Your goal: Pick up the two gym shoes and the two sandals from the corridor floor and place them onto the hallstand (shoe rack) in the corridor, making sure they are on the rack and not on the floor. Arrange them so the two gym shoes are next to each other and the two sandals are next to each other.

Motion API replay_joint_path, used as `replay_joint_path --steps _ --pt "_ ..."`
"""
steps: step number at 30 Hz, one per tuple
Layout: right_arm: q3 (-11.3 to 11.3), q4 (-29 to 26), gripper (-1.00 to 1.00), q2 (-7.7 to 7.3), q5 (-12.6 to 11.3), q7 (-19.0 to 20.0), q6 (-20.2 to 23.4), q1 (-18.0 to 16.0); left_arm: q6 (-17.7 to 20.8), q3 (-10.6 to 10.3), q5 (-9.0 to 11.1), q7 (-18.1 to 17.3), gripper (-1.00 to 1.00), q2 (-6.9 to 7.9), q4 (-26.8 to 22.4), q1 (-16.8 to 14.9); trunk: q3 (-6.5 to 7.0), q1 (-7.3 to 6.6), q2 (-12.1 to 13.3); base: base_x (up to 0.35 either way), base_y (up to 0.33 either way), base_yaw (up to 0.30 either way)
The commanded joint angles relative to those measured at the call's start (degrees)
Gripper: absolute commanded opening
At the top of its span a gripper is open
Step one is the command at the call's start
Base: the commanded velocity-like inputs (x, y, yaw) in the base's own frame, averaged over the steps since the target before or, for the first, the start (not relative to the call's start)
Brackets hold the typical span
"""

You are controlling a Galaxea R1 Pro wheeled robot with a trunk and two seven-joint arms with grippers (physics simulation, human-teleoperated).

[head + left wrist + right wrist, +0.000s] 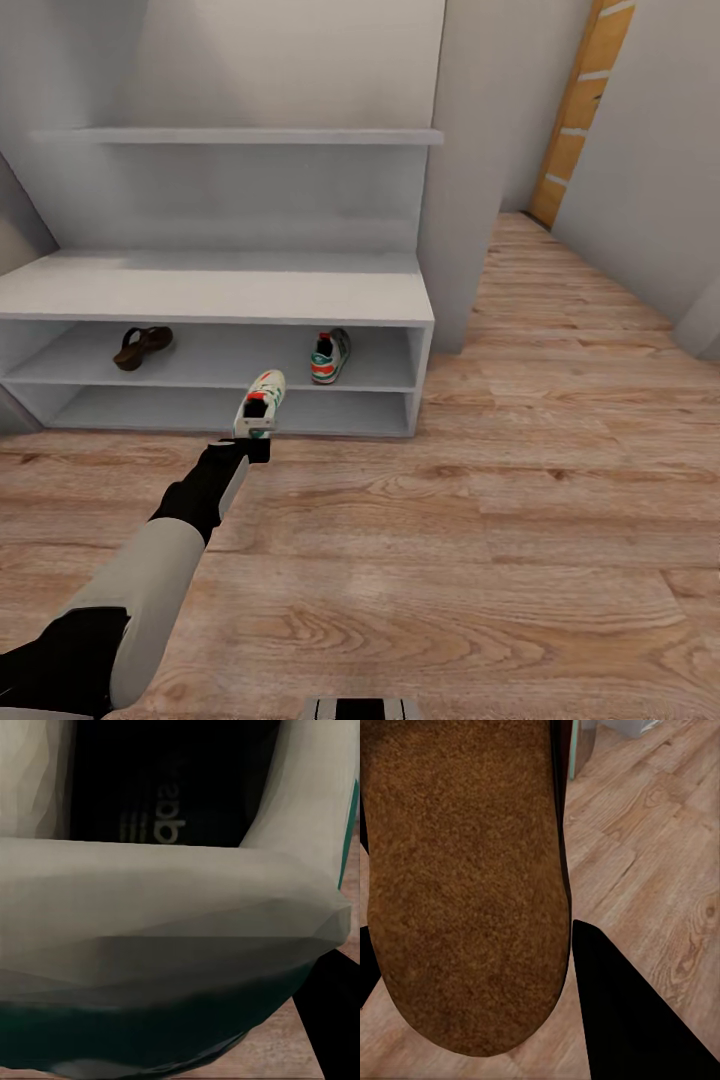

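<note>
**Left claw holds a sneaker at the rack; right claw holds a sandal**

Head view: the left arm reaches forward and its claw (251, 440) pinches a gym shoe (262, 399) by the heel, toe pointing at the hallstand (220, 292). The shoe hangs in front of the rack's shelf edges, above the floor (480, 540); whether it touches the rack cannot be told. On the upper open shelf a second gym shoe (329, 356) stands near the right end, heel toward the camera. One sandal (141, 346) lies on the same shelf toward the left, well apart from that sneaker. The lower shelf shows only grey board.

Left wrist view: the held gym shoe (172, 937) is very close, its pale heel collar across the frame and the dark insole with printing beyond. A green stripe runs along one edge. Only one of the claw's fingers shows, so their spread cannot be read here.

Right wrist view: a tan sandal footbed (465, 877) sits close against the camera, above wood floor (660, 847). A black finger (622, 1012) lies just beside it; the right claw appears pinched on this sandal.
</note>
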Motion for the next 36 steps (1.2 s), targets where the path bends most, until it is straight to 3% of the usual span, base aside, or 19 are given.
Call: replay_joint_path --steps 1,16,36 --pt "-0.1 -0.1 -1.0 -0.01 -0.1 -0.1 0.3 -0.1 0.3 0.3 -0.5 -0.1 -1.0 -0.07 -0.1 0.0 -0.28 0.01 0.0 0.0 0.0 0.0" --pt "0.0 -0.1 -1.0 -0.01 -0.1 -0.1 0.3 -0.1 0.3 0.3 -0.5 -0.1 -1.0 -0.13 -0.1 0.0 -0.84 0.04 -0.1 0.009 0.0 0.0" --pt "-0.1 -0.1 -1.0 -0.01 -0.1 -0.1 0.3 -0.1 0.3 0.3 -0.5 -0.1 -1.0 -0.15 -0.1 0.0 -0.85 0.04 -0.1 0.307 0.0 0.0"
